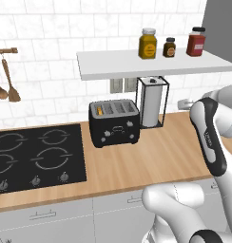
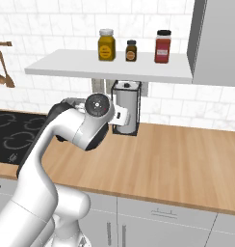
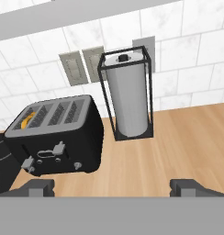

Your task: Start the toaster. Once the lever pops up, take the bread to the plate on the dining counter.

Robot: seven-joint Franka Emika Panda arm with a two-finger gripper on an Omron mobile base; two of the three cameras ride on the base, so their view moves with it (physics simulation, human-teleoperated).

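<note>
Hand view: the spread gripper (image 3: 112, 187) faces the black boxy four-slot toaster (image 3: 56, 135) at ten o'clock. Its golden-tan bread slice (image 3: 28, 120), likely light and crumbly, wants a gentle pinch across the faces.

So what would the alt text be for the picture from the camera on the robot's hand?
A black four-slot toaster sits on a light wood worktop, with an orange-crusted slice of bread in its leftmost slot. To its right a paper towel roll stands upright in a black wire frame against a white tiled wall. The robot's jaws are wide open, clear of everything.
</note>
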